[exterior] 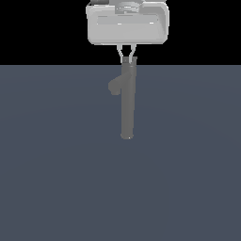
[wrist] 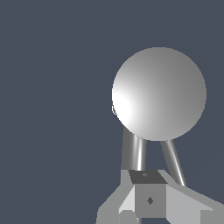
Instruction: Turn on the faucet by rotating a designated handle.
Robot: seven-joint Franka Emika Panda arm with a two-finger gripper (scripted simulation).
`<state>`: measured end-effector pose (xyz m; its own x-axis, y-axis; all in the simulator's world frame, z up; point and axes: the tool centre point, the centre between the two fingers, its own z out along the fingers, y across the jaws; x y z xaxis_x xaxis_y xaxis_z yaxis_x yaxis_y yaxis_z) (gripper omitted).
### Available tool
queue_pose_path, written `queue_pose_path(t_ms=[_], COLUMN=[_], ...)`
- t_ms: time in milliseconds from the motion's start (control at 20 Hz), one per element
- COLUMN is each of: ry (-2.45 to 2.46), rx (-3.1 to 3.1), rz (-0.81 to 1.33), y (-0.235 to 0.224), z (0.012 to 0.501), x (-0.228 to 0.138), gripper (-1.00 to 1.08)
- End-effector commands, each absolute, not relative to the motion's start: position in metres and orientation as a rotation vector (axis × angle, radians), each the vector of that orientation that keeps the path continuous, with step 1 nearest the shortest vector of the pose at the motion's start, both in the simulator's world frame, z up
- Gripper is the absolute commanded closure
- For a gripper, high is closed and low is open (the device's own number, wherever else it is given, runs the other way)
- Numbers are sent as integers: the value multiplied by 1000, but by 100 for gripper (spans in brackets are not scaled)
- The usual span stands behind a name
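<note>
The faucet [exterior: 126, 106], a slim matte grey column, stands upright at the exterior frame's upper centre, stubby spout left; its handle [wrist: 173, 162] seems a thin rod.

exterior: distant, level, facing faucet [exterior: 127, 101] | wrist: close, straight down its cap | shared: faucet top

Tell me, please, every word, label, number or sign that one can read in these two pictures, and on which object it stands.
None: no text can be read in either view.
The faucet is plain matte grey, without any mark.
The gripper and the pale body above it carry no lettering.
The floor is plain blue-grey.
In the wrist view, a small dark diamond shape on the gripper is not a character.
</note>
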<state>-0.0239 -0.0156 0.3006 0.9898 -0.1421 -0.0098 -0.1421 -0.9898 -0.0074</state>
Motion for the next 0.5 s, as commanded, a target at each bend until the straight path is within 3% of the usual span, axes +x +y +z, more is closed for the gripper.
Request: queue_pose_path(t_ms=[0,100,150,450], ry=[304,309,226,255], rx=[-3126,-3126,-3124,-3125], rz=[-3,-1,23,15], y=[-60,-67,-28,-49], z=[301,301,301,301], x=[-16,-16,-22,-4], gripper=[108,108,108,108])
